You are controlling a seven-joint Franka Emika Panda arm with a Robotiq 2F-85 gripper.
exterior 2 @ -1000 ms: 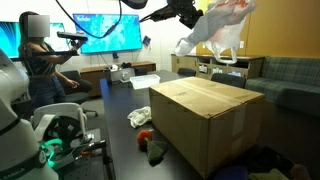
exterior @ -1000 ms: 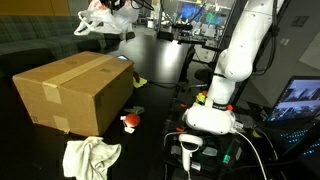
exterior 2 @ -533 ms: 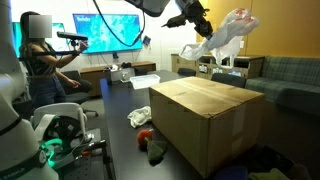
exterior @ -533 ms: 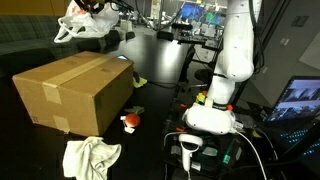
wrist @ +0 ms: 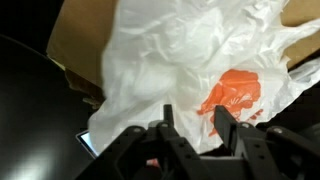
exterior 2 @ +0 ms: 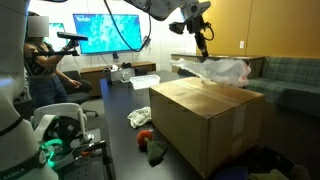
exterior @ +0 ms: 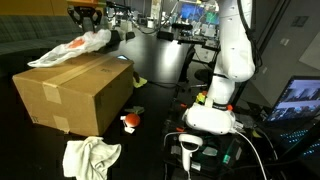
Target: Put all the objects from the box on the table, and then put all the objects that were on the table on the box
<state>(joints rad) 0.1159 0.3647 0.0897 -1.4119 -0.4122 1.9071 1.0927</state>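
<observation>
The end effector [exterior: 87,17] hangs with its two dark fingers [wrist: 166,124] spread apart and nothing between them. Directly under it is a thin white plastic bag [exterior: 74,47], crinkled and glossy, with an orange print [wrist: 236,94] on its side. The bag is in the air just above the top of the cardboard box [exterior: 72,92], close to the box's far edge. In an exterior view the fingertips stand just above the bag [exterior 2: 216,69], apart from it.

The box [exterior 2: 206,118] is large, plain brown and rectangular. Its flaps are closed, and a strip of tape [exterior 2: 214,94] runs along the seam on top. In the wrist view the box's brown surface [wrist: 80,28] shows around the bag [wrist: 170,60], and the dark tabletop [wrist: 28,100] lies beyond the box edge.

Well below the end effector, on the black tabletop [exterior: 160,60] at the foot of the box, sits a crumpled white cloth [exterior: 90,157]. Near it is a small red and white object [exterior: 130,122] whose shape is too small to tell. The same cloth [exterior 2: 139,117] shows beside the box in the other exterior picture. The arm's white base [exterior: 211,116] stands beside the tabletop, well off to the side of the end effector. Far behind, a person [exterior 2: 41,62] stands beside a bright screen [exterior 2: 106,30].
</observation>
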